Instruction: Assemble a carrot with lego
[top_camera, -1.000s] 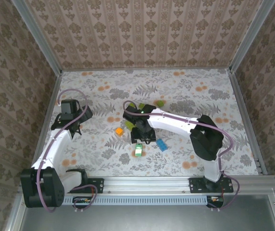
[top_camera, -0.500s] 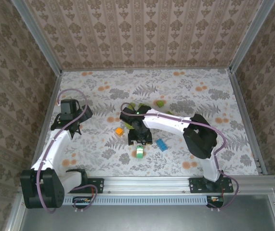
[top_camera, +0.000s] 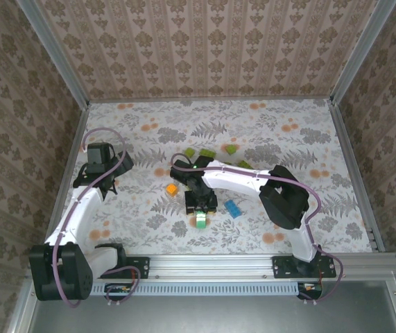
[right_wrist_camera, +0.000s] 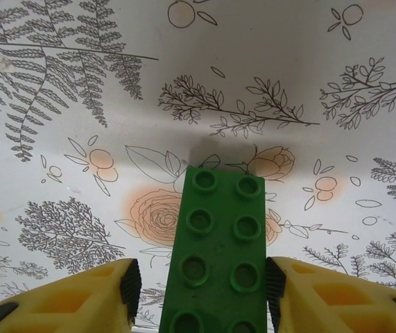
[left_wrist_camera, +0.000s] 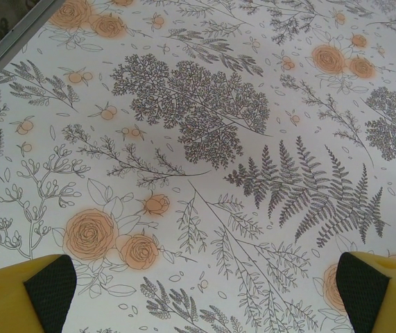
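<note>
The lego lies as loose bricks on the flowered table; a joined carrot is out of view. A green two-by-four brick [right_wrist_camera: 218, 257] [top_camera: 202, 220] lies flat between the fingers of my right gripper [right_wrist_camera: 199, 291] [top_camera: 201, 202]. The right pad touches its side, while a gap remains at the left pad, so the gripper is open around it. An orange brick [top_camera: 172, 188] lies to the left and a blue brick [top_camera: 234, 209] to the right. My left gripper [left_wrist_camera: 204, 291] [top_camera: 100, 186] stands wide open over bare table near the left wall.
Lime-green bricks [top_camera: 191, 152] [top_camera: 231, 148] lie behind the right arm, further back on the table. Metal rails and patterned walls [top_camera: 66, 90] enclose the table on three sides. The arm bases sit along the near edge.
The right gripper has come down and toward the near edge over the green brick, and its jaws have narrowed round it. The left arm has not moved.
</note>
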Robot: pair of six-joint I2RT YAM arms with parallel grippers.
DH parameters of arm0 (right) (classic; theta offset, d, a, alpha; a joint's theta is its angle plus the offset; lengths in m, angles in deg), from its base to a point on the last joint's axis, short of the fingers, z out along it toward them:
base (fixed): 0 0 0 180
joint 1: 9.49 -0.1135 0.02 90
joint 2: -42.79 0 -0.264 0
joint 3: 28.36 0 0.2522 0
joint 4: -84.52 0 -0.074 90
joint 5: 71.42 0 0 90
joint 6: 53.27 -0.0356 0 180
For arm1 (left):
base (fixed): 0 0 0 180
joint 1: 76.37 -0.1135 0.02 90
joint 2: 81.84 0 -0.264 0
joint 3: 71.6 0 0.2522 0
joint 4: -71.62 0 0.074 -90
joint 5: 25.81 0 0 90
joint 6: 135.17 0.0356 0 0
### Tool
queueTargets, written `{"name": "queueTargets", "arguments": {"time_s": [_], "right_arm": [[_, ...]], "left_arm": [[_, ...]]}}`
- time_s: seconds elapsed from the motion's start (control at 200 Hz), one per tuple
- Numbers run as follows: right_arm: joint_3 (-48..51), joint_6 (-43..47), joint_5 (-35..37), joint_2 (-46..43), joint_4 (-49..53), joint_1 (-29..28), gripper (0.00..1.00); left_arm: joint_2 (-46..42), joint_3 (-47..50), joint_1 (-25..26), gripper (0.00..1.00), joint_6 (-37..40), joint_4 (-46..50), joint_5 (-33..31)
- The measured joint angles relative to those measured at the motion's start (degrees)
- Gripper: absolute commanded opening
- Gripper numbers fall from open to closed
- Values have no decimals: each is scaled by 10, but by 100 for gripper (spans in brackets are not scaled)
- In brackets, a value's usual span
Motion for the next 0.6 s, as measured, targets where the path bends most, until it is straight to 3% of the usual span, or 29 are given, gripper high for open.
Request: {"name": "queueTargets", "arguments": {"time_s": [0.6], "right_arm": [[-9, 20, 27, 17, 33, -9, 30]], "left_arm": [[-7, 0, 0, 99, 0, 0, 4]]}}
